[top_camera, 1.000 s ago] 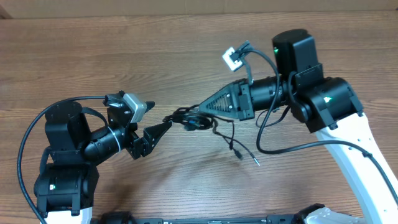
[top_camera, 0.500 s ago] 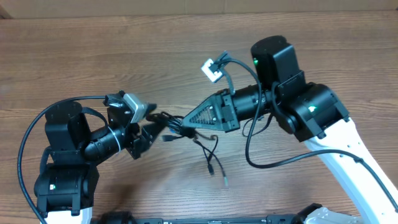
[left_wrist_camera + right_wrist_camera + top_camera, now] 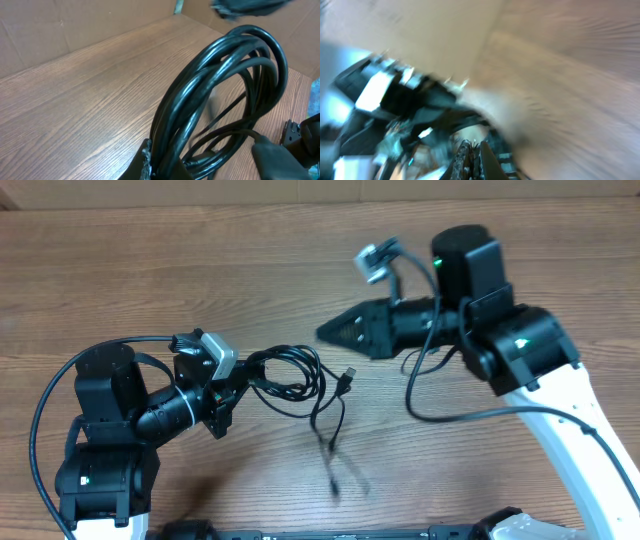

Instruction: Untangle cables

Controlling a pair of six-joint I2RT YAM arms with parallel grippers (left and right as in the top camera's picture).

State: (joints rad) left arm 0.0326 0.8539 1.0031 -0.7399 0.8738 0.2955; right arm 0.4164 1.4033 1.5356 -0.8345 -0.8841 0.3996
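- Your left pincer (image 3: 240,384) is clenched on the cables (image 3: 288,374), gripping the bundle at one edge of the coil.
- On the left wrist view the black loops (image 3: 220,75) rise in a stack from beside one finger (image 3: 144,161) and arch over the bench (image 3: 75,90).
- From overhead, the coil sits just right of that pincer. Loose strands trail off it toward the near edge, and the lowest stretch is blurred.
- One small plug end (image 3: 347,378) lies just right of the coil.
- Your right pincer (image 3: 325,333) hangs above the bench (image 3: 150,270), apart from the cables, with nothing seen between its tips.
- The right wrist view is badly smeared, so you can't tell whether that pincer is released or clenched.
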